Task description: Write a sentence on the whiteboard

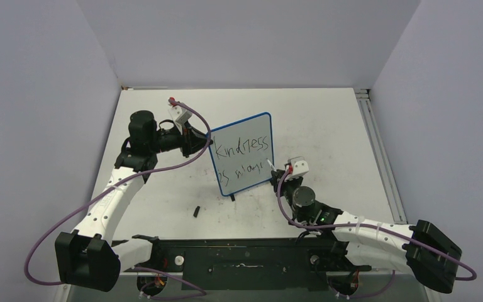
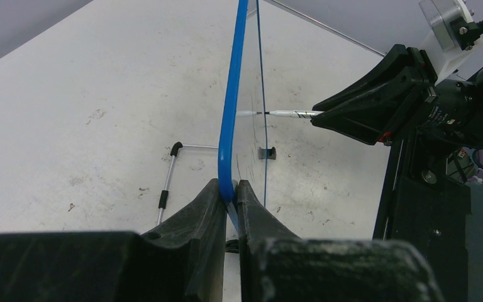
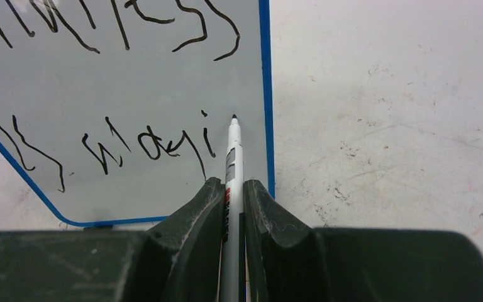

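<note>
One whiteboard (image 1: 242, 160), one marker (image 3: 233, 154) and two pincers are in view, plus one small black piece (image 1: 196, 211) lying on the table (image 1: 327, 126) near the board. The whiteboard stands upright mid-table, white, with a thin blue frame and rounded corners. Its sentence (image 1: 245, 146) runs in two black handwritten lines: "Kindness", then "is magi". The left pincer (image 2: 229, 189) is clamped tight on the frame's edge. The right pincer (image 3: 233, 192) is closed around the marker, whose tip meets the board just right of the "i".
</note>
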